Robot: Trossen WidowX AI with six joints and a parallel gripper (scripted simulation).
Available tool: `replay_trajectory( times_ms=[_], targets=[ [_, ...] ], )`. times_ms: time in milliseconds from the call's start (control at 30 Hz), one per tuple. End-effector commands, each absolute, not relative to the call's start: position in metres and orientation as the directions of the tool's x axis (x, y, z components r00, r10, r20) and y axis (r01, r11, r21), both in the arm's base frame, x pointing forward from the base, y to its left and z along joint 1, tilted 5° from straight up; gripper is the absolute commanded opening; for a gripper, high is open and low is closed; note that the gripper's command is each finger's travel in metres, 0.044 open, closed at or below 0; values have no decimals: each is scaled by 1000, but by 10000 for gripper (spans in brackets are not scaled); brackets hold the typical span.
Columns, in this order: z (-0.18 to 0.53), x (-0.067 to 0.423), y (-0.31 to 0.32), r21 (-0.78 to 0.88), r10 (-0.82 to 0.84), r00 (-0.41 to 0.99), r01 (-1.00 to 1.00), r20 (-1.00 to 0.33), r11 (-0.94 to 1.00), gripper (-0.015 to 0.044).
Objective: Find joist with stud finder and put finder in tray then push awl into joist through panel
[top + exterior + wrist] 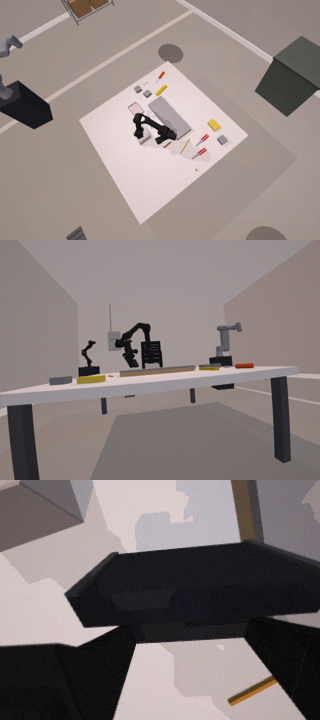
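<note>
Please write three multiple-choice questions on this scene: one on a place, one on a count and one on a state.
1. Where is the pink tray?
A. On top of the grey panel
B. On the table, beside the panel
C. On the floor
2. How many red-handled pliers are on the table?
A. One
B. Two
C. Four
3. What state is the gripper in?
A. Open, holding nothing
B. Shut on an orange stick
C. Shut on the black stud finder

Answers: 1 B, it lies flat next to the panel; 2 B, a pair lies side by side; 3 C, the black body sits between the fingers.
</note>
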State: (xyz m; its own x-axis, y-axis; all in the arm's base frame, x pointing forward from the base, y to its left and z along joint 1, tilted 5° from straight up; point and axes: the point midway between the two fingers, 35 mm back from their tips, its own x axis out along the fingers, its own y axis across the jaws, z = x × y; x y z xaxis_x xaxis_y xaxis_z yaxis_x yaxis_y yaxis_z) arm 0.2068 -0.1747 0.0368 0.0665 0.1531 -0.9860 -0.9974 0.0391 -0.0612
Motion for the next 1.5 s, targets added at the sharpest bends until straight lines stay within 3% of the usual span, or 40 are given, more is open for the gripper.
replay_trajectory(
  times_ms=[0, 1467],
  targets=[
    [42, 208, -176, -68, 149, 72, -997, -986, 36, 0],
    [36, 207, -166, -57, -154, 50, -998, -987, 39, 0]
  ],
)
